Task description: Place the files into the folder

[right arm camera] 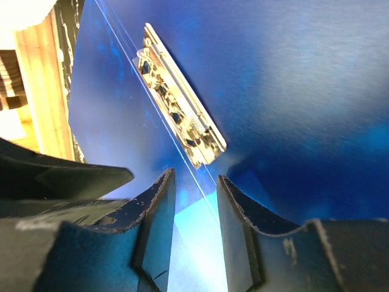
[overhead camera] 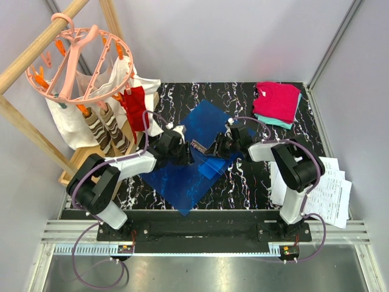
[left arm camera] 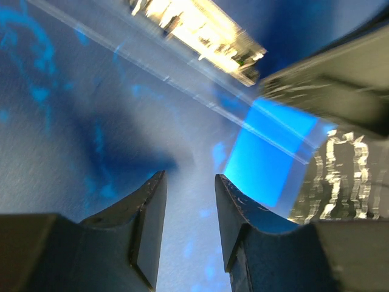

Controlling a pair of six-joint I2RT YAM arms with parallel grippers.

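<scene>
Both grippers over the open folder – the files lie off to the right

The left gripper [overhead camera: 185, 152] and the right gripper [overhead camera: 216, 148] face each other low over the middle of the folder [overhead camera: 179, 182], either side of its metal clip [overhead camera: 197, 146]; in each wrist view the jaws stand apart with only blue plastic showing in the gap, so neither is holding anything; the folder lies spread open on the marble table [overhead camera: 255, 179], its long axis on a diagonal from near-left to far-right; the files [overhead camera: 333, 191] – a loosely fanned white stack – sit well apart from it at the table's right edge, beside the right arm's base and partly hidden by that arm; the right arm is plainly the nearer, and fetching them would mean swinging right and back toward the near edge.
</scene>
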